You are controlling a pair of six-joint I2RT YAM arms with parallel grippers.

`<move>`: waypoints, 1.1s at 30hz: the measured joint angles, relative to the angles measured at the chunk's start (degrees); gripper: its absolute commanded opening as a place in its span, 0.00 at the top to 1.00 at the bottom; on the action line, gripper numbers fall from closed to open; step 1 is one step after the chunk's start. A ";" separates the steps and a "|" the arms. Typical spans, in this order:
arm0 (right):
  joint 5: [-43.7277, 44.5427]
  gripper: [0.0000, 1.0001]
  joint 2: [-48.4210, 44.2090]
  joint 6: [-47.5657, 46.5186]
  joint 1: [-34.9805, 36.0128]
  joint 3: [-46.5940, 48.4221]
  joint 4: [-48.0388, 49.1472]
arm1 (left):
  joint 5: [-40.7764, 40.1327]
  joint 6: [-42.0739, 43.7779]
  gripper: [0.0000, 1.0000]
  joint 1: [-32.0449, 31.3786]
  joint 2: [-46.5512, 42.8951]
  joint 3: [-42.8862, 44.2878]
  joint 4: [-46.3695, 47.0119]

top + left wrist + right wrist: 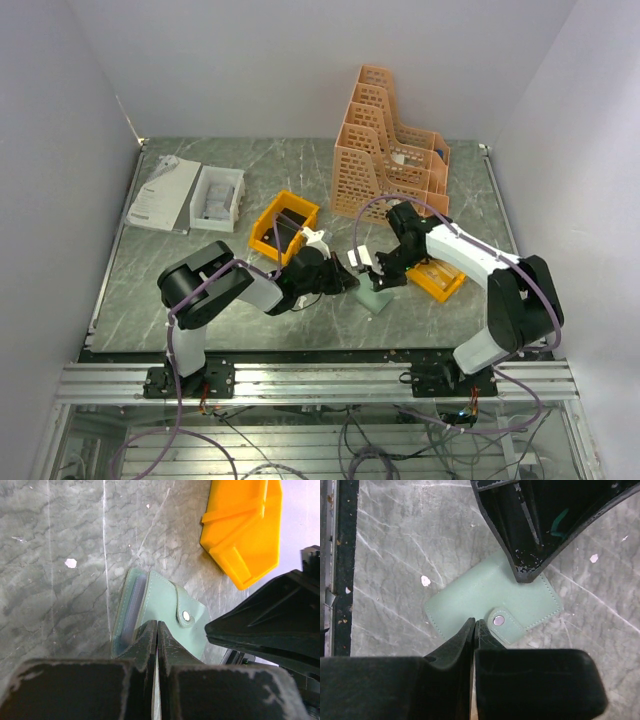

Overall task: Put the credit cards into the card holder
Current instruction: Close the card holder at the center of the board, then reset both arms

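The card holder (480, 597) is a grey-green wallet lying folded on the marble table, its strap snapped down by a round snap (498, 621). It also shows in the top view (377, 298) and the left wrist view (162, 597), where bluish layers line its left side. My left gripper (157, 625) is shut, its tips resting on the wallet's edge with nothing between them. My right gripper (475, 622) is shut too, its tips just above the wallet beside the snap. The two grippers meet over the wallet (362, 275). No loose credit cards can be made out.
An orange bin (284, 227) sits behind the left arm and a flat orange tray (437, 279) lies under the right arm. Peach file racks (388, 150) stand at the back. A white box (217, 196) and a booklet (163, 194) lie at the back left.
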 measured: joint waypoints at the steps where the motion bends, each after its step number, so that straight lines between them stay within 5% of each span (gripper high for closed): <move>1: -0.02 1.00 0.66 0.26 0.00 -0.09 0.22 | 0.11 0.13 0.93 0.00 0.00 0.07 -0.04; 19: -1.60 1.00 4.79 1.46 -0.35 -0.66 0.98 | 0.72 0.94 0.93 0.07 -0.79 0.00 -0.85; 24: -1.92 1.00 -0.50 5.05 -0.59 4.94 -2.12 | -0.04 3.43 0.85 0.04 -8.15 -1.97 -5.70; 27: -0.85 0.53 -8.68 11.45 -2.08 7.45 2.23 | -3.04 7.41 0.59 0.07 -17.99 -2.23 -12.87; 31: 0.55 0.24 -17.66 18.82 -6.49 12.48 6.36 | -9.66 15.06 0.14 0.37 -32.48 3.21 -26.34; 33: 0.31 0.03 -18.03 22.93 -8.48 18.71 7.32 | -12.20 18.10 0.07 1.36 -37.48 7.45 -32.09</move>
